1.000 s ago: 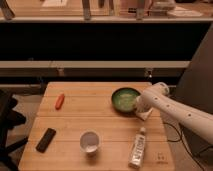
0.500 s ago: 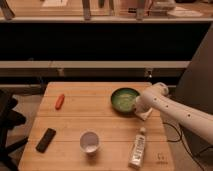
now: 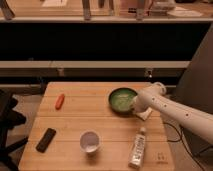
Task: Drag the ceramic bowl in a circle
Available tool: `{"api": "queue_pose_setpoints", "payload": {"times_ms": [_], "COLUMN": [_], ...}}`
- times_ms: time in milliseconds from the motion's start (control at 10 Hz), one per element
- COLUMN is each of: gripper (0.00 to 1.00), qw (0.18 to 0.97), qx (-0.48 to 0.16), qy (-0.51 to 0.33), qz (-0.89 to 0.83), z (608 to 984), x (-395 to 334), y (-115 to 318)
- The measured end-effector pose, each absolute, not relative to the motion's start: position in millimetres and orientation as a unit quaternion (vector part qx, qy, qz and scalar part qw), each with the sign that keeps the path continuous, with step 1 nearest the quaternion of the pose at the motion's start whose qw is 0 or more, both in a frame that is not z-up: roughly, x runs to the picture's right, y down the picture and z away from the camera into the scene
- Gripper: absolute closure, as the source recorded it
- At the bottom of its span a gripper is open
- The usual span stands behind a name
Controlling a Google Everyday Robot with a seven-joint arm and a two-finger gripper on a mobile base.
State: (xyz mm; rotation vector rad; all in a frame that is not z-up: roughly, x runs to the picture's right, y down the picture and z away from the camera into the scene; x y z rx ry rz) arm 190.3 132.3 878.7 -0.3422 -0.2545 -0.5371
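Since your gripper [image 3: 134, 105] sits shut at the ceramic bowl's [image 3: 121, 99] right rim, the bowl lies to its left; whether the fingers pinch that rim, you cannot tell

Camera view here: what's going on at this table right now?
A white robot arm reaches in from the right, its claw shut at the right rim of the green ceramic bowl near the table's back right. The bowl sits flat on the wood. A white cup, a bottle lying down, a black remote and an orange carrot-like item sit apart, untouched.
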Motion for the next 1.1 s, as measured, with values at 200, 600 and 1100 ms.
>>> {"api": "queue_pose_setpoints", "payload": {"times_ms": [200, 600, 1100], "gripper": [1.00, 1.00, 1.00], "qw": [0.941, 0.941, 0.939], "qx": [-0.167, -0.164, -0.164], "qy": [-0.125, -0.126, -0.126], "qz": [-0.265, -0.268, -0.274], "z": [880, 881, 885], "x": [185, 179, 173], "y": [132, 130, 127]}}
